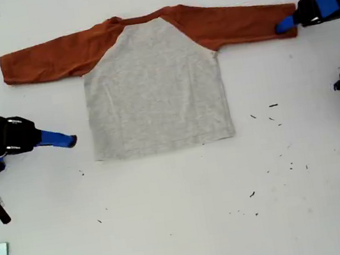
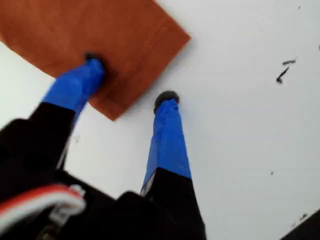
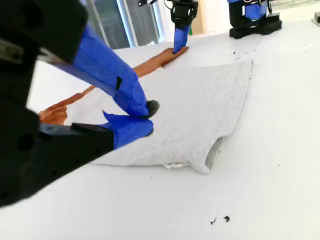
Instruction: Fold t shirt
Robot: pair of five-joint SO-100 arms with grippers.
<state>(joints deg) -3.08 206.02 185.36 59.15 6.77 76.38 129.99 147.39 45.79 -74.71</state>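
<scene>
The table (image 1: 173,230) is white and takes up nearly the whole exterior view, bare except for small dark specks (image 1: 273,106) scattered toward that view's lower right.

The shirt (image 1: 155,97) lies flat and face up in the upper middle of the exterior view, grey body squared off, both rust sleeves stretched straight out to the sides. Nothing is folded yet. This spread-out layout suits a first fold, since each cuff is free to be lifted and carried across the body.

My first gripper (image 1: 288,24) is at the cuff (image 2: 125,65) of the sleeve on the exterior view's right. Its jaws are spread: in the first wrist view one fingertip (image 2: 92,62) presses down on the orange cloth near the cuff's corner, while the other rests on bare table just beside the edge. I judge it is straddling the hem so that closing would pinch the cuff, though no cloth is caught between the jaws now.

My second gripper (image 1: 68,141) sits low over the table at the exterior view's left, pointing at the body's side edge but apart from it. Its tips are pressed nearly together with nothing between them. It seems parked, leaving the near sleeve (image 1: 49,59) untouched.
</scene>
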